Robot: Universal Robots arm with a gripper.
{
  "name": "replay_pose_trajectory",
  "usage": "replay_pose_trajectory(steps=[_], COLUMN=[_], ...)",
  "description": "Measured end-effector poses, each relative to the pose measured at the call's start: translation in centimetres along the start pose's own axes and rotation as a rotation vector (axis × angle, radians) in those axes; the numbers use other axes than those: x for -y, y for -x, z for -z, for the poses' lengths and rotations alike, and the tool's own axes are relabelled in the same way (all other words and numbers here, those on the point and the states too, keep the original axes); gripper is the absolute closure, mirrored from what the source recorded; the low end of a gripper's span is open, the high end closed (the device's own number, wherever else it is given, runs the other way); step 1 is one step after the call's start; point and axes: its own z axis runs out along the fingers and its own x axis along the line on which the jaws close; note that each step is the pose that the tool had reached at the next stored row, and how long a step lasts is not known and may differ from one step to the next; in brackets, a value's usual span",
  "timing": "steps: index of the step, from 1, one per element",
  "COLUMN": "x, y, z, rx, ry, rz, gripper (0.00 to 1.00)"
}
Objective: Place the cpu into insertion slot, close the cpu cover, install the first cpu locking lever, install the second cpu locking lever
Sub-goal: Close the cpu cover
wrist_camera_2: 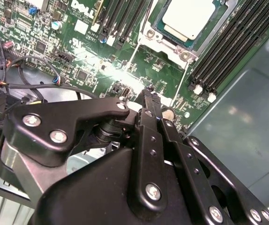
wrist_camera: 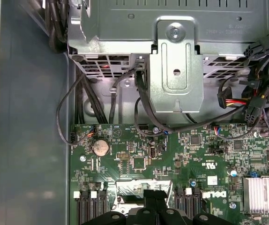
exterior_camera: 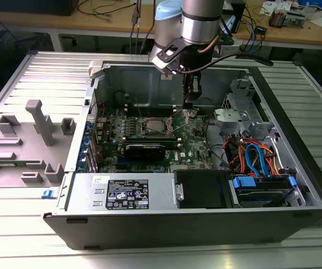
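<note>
The cpu, with its dull silver top, lies in the insertion slot on the green board inside the open case. The cpu cover stands open, tilted up off the chip. Its two thin sides run from the socket's near side toward me. My gripper hangs over the board just to the exterior view's right of the socket. Its black fingers are shut together. The cover's free edge is close to the fingertips. I cannot tell whether they touch it.
Long black memory slots flank the socket. A black card lies in front of it. Bundled cables and a metal drive cage crowd the exterior view's right. A grey plastic fixture stands outside the case.
</note>
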Motion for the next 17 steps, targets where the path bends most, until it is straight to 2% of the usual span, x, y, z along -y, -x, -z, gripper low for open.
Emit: replay_pose_trajectory(steps=[9,17], x=[-0.06,-0.67], y=[0.00,-0.01], z=[0.00,-0.04], rx=[-0.0023,-0.0022], ry=[0.0001,0.0000], rz=[0.000,0.000], gripper=[0.89,0.89])
